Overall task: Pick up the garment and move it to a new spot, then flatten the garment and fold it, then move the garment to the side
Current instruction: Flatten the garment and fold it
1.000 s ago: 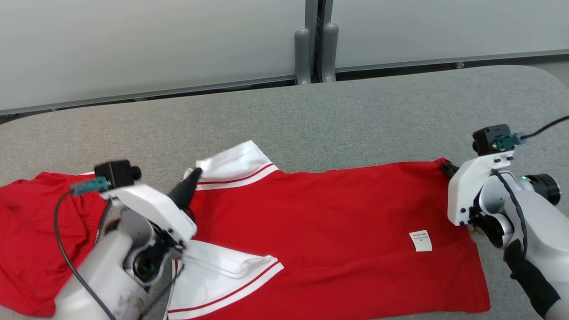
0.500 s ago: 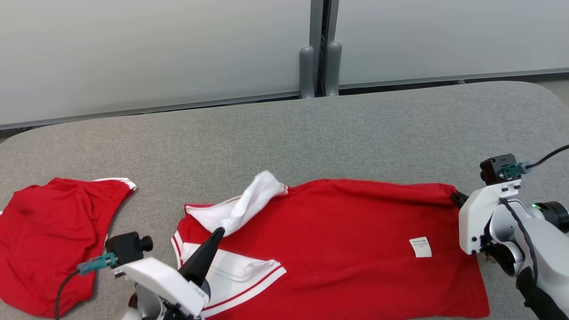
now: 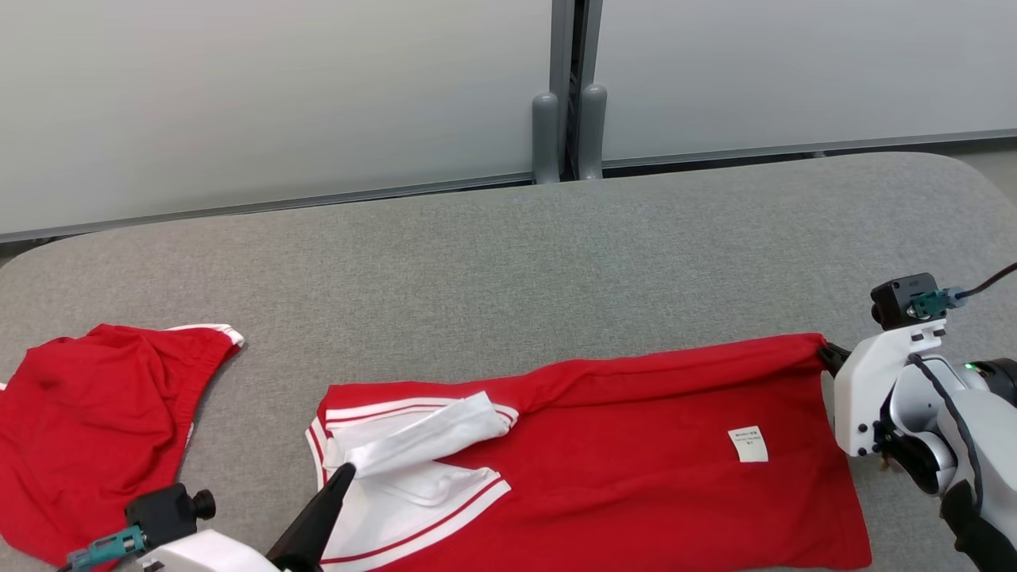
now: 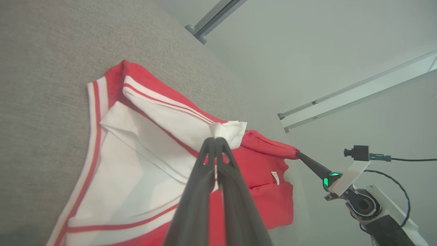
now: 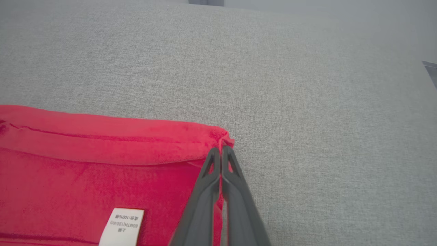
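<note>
Two grips on the shirt (image 3: 620, 445): left gripper (image 4: 215, 140) pinches the tip of a bunched white sleeve (image 3: 429, 433) over the table's (image 3: 508, 262) near-left part, and right gripper (image 5: 221, 149) pinches the red hem corner toward the table's right end. In both wrist views the fingers are pressed together on cloth with no gap.

The shirt lies along the table's near edge, pulled long between the two grips. Its side facing the table's far edge is rolled into a red ridge running from the sleeve to the held corner.

A white flap (image 3: 413, 516) with a red stripe lies flat under the held sleeve, closer to the table's near edge.

The label (image 3: 748, 443) faces up on the red body toward the table's right end, near the right gripper but not touching it.

The shorts (image 3: 87, 429), red and crumpled, sit at the table's left end, well apart from the shirt.

Two posts (image 3: 545, 135) stand behind the table's far edge.
</note>
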Motion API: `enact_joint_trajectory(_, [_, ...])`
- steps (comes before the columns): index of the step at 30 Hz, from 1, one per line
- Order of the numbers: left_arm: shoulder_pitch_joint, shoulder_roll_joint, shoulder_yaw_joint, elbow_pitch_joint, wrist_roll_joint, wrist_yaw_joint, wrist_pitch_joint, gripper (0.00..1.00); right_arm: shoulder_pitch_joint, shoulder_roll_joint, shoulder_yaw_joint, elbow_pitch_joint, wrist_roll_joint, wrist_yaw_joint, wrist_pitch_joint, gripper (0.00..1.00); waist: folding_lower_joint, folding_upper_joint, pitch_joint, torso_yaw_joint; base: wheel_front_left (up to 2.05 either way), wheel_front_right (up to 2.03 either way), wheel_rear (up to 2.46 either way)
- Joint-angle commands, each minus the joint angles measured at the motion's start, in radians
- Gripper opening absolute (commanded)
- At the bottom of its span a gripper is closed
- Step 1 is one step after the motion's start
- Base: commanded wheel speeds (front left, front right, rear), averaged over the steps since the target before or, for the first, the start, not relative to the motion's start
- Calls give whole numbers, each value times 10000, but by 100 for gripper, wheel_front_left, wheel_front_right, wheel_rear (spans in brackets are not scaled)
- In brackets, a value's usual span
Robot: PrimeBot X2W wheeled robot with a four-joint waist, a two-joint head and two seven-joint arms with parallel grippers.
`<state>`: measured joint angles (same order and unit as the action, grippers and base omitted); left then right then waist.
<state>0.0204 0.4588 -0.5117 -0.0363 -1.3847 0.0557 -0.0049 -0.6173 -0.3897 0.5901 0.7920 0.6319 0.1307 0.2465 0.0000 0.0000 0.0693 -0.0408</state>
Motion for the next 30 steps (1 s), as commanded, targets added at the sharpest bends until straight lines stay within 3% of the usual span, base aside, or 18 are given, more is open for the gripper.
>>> enact_joint_trajectory(1, [194,99,90,-161,-87,110,-77,0,178,-129,-43,-56,10,1,38,0,0,0,-6,42,0,0,0])
enact_joint_trajectory(13, [1394,267,228,-898,-491,348,-206,0,727,-610,-190,-919,-268,1,690,0,0,0,-86,147,0,0,0])
enact_joint_trajectory(30, [1837,350,-525,-246,-121,790,266,0,2204,-877,-1199,-2530,-477,1,1948,0,0,0,-242,278,0,0,0])
